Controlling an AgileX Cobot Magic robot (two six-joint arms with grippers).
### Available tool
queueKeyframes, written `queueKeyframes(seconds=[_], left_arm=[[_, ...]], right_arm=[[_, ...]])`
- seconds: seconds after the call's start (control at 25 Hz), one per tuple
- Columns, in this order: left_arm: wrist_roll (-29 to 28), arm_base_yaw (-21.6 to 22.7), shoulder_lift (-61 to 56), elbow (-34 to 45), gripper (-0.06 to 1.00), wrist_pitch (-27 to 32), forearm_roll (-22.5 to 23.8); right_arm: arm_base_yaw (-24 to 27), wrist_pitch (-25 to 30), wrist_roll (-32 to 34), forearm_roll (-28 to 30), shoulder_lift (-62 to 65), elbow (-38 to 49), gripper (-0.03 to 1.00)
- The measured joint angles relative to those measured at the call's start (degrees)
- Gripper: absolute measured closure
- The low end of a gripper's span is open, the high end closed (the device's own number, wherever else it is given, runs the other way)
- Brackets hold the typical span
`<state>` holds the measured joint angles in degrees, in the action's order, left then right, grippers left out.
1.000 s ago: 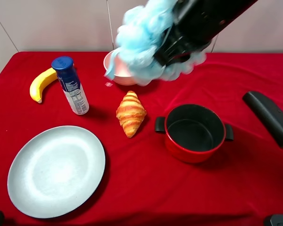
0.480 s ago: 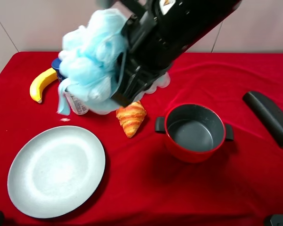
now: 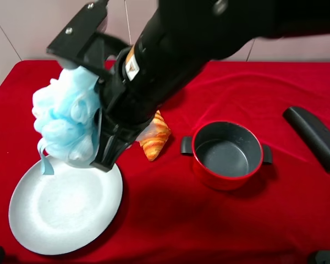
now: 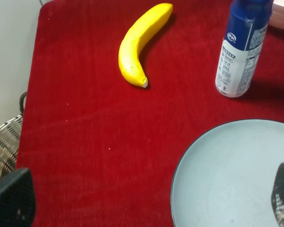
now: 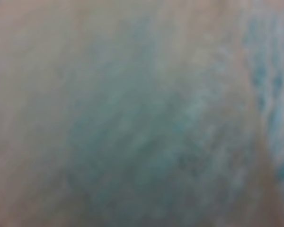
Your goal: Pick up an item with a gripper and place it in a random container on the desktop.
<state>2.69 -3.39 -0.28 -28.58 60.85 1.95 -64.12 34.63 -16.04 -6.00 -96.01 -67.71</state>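
The item, a fluffy light-blue mesh pouf [image 3: 66, 124], hangs just above the far edge of the container, a round pale grey-blue plate [image 3: 60, 214] at the front left of the red table. My right gripper [image 3: 102, 140] reaches across from the right and is shut on the pouf, whose ribbon dangles toward the plate. Blurred blue mesh [image 5: 142, 113] fills the whole right wrist view. My left gripper [image 4: 146, 203] is open, its two fingertips at the lower corners of the left wrist view, one over the plate [image 4: 236, 175].
A croissant [image 3: 154, 135] lies partly behind the right arm. A red pot [image 3: 227, 154] stands right of centre and a black bar [image 3: 313, 136] at the far right. Beyond the plate are a banana [image 4: 142, 42], a blue-and-white bottle [image 4: 241, 47] and a pink bowl edge [image 4: 281, 14].
My right arm swung left and down with the pouf, from over the pink bowl at the back to just above the plate's far edge. Everything on the table stayed put.
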Motion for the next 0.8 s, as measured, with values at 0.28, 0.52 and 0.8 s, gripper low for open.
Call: queueKeyframes(seconds=[0.28,0.52,0.8], left_arm=[[0.00,0.00,0.00,0.00,-0.04,0.00,0.00],[0.00,0.00,0.00,0.00,-0.04,0.00,0.00],[0.00,0.00,0.00,0.00,-0.04,0.00,0.00]], right_arm=[[-1.92,-3.14,0.00,-0.68,-6.11,-2.51,0.71],[-1.99,-3.26,0.00,-1.50,-11.58,-7.73,0.71],[-1.99,-3.50,0.00,-1.99,-15.95,-10.03,0.71]])
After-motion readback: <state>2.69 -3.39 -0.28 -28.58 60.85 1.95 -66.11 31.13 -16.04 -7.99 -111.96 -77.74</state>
